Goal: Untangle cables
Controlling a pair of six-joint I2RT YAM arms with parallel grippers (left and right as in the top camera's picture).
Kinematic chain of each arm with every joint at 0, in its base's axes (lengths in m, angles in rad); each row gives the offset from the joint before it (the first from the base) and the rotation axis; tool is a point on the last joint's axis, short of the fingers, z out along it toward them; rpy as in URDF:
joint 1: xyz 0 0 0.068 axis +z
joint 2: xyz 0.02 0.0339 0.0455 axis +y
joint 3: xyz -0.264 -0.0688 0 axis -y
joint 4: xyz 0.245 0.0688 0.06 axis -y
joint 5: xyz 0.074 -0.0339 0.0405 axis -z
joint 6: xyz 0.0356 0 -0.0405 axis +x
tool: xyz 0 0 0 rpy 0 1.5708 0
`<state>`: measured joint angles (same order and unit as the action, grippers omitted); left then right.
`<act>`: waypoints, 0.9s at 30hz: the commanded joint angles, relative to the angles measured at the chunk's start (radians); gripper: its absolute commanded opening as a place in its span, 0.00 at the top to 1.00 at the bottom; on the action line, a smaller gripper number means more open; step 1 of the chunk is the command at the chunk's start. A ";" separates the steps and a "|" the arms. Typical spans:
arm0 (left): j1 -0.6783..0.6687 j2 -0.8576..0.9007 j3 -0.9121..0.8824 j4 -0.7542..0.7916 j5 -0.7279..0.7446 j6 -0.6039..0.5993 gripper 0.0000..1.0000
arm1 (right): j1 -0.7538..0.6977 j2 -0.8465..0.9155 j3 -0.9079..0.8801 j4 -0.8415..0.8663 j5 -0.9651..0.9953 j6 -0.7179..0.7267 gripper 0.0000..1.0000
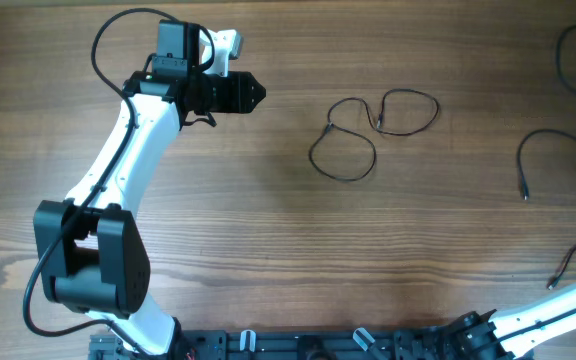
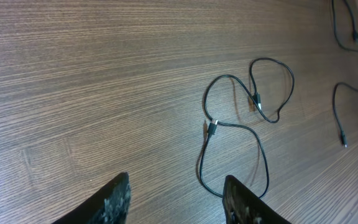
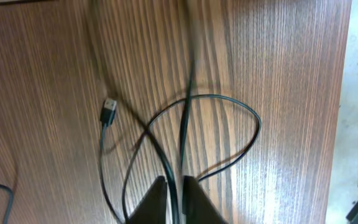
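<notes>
A single thin black cable lies in loops at the table's middle; it also shows in the left wrist view, with small plug tips where the loops cross. My left gripper is open and empty, to the left of this cable and apart from it; its fingers show wide apart above the wood. My right gripper is shut on a thin black cable that runs up between its fingers. That cable loops on the table and ends in a plug. In the overhead view the right gripper is out of frame.
Separate black cables lie at the right: one with a plug end, one at the top right corner, one near the right arm. The right arm enters at bottom right. The table edge is close to the right gripper.
</notes>
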<state>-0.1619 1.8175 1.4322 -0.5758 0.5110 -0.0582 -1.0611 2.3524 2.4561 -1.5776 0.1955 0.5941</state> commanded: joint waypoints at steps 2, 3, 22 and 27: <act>-0.004 -0.026 -0.006 0.014 0.016 -0.002 0.50 | 0.003 -0.040 0.003 -0.006 0.015 0.015 0.74; -0.004 -0.026 -0.006 0.020 0.016 -0.002 0.50 | 0.003 -0.040 0.003 -0.006 0.015 0.015 0.72; -0.004 -0.026 -0.006 0.038 -0.033 -0.001 0.42 | 0.158 -0.282 0.003 0.055 -0.150 -0.199 0.00; -0.004 -0.026 -0.006 0.038 -0.034 -0.001 0.40 | 0.300 -0.404 0.003 0.040 -0.122 -0.209 0.00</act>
<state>-0.1619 1.8175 1.4322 -0.5415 0.4877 -0.0586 -0.8227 2.0102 2.4557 -1.5261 0.0444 0.4095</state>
